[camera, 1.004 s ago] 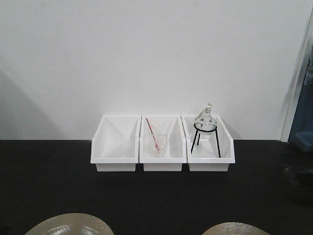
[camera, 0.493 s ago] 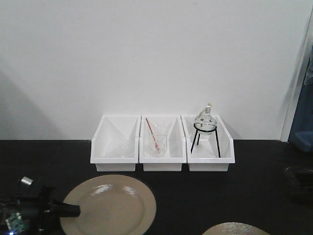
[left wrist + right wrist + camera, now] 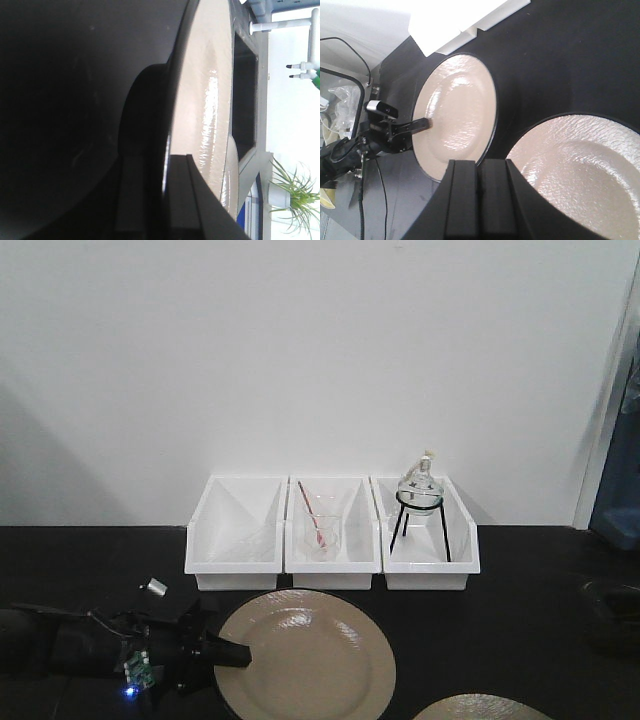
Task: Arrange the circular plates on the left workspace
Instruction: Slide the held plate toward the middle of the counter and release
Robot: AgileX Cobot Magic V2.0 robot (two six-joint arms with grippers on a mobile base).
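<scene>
Left claw [image 3: 238, 652] grips a plate [image 3: 312, 658] by its rim, just before the bins [image 3: 332, 545]. Right claw [image 3: 481, 172], nearly closed, sits beside a second plate [image 3: 575, 175] on the tabletop [image 3: 510, 630].

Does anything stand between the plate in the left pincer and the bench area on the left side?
Nothing visible does. The left pincer grips the plate at its left rim, and the bench top to the left shows only the robot's own arm. The white bins stand close behind the plate.
</scene>
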